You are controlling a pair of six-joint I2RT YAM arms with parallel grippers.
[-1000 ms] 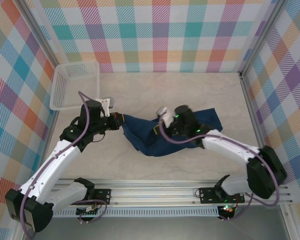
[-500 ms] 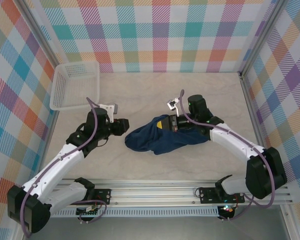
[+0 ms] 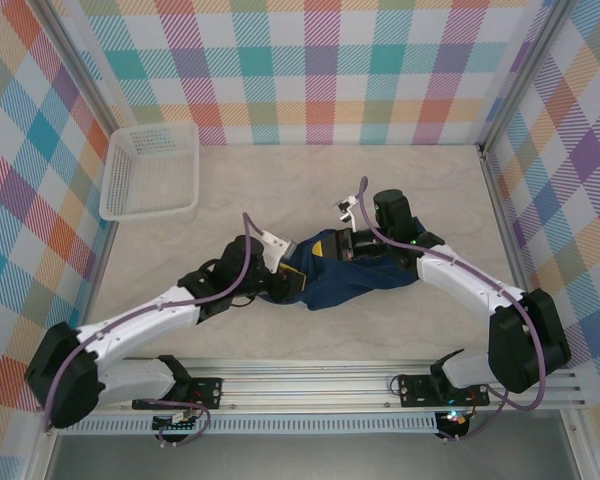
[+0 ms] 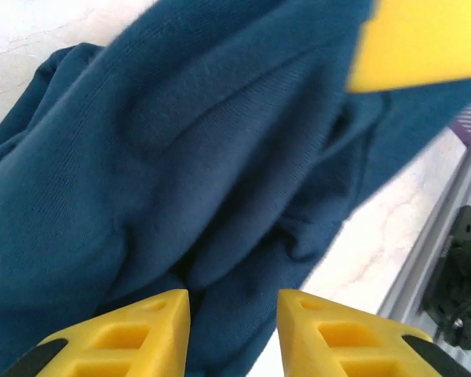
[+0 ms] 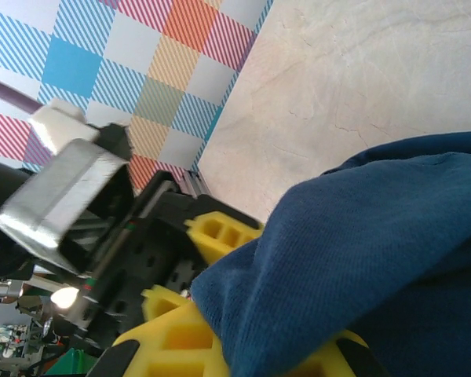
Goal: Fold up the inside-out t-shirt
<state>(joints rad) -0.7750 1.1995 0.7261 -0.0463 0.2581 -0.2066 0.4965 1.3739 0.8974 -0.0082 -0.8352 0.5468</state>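
Left end effector [image 4: 231, 300]: the two yellow fingers are part-way open with a gap between them. The dark navy blue soft cloth t-shirt [image 3: 365, 278] sits right in that gap, but nothing is pinched. Its wrist view is basically wall-to-wall blue cloth. There's also a blurred yellow block [image 4: 424, 39] at 1 o'clock, cut off by the frame edge, and I can't say for sure which part that is.

Right end effector [image 3: 326, 245]: from its wrist cam the cloth drapes over and between the yellow fingers, so it's clamped on the shirt. The fold hides the fingertips, so I can't tell how tight the grip is.

From above, the right end effector is at about 11 o'clock on the bundle and the left one is at about 8 o'clock, on the shirt's edge. The shirt is bunched into a lump, a bit right of centre on the pale marbled desk [image 3: 230, 205]. The arms cover part of it, and I can't make out sleeves or collar in that heap.

Further out, a white plastic mesh basket [image 3: 155, 129] sits at 10 o'clock, well apart from the shirt. A grey metal rail [image 3: 310, 375] runs along 6 o'clock.
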